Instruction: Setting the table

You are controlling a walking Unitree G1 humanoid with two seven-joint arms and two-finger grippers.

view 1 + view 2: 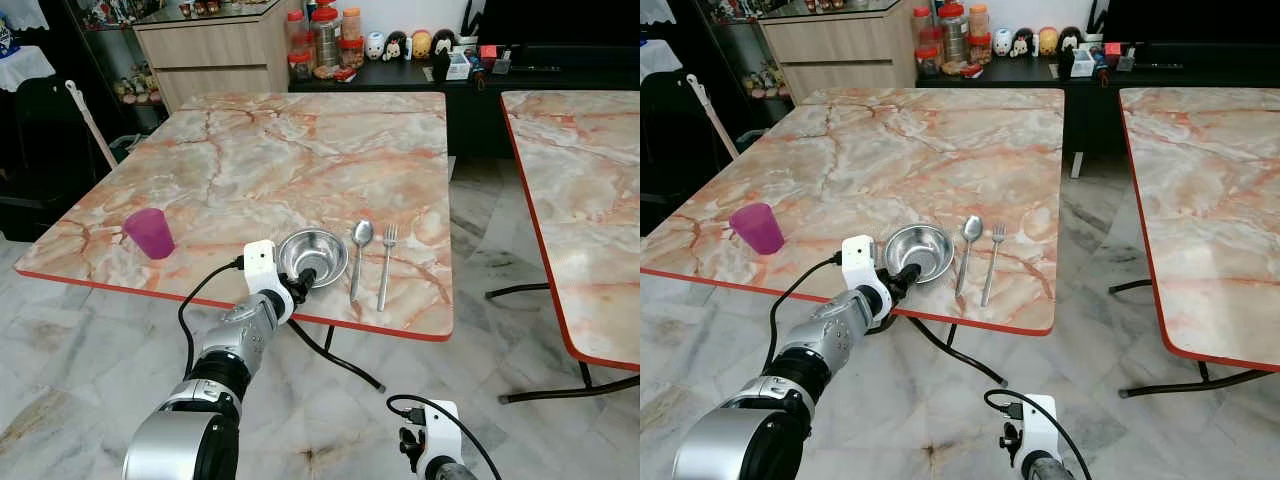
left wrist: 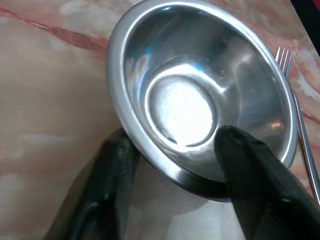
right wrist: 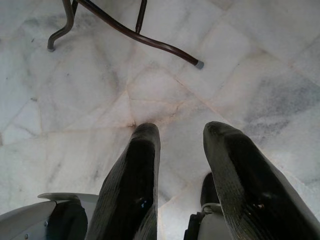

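Marble table (image 1: 300, 150): left gripper (image 2: 175, 165) has steel bowl (image 1: 313, 256) rim between 2 open fingers.

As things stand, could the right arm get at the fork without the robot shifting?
Probably yes. The right gripper hangs low over the floor, below the table edge, fingers apart. The fork lies beyond the spoon near that edge, unblocked, but the arm would have to rise first.
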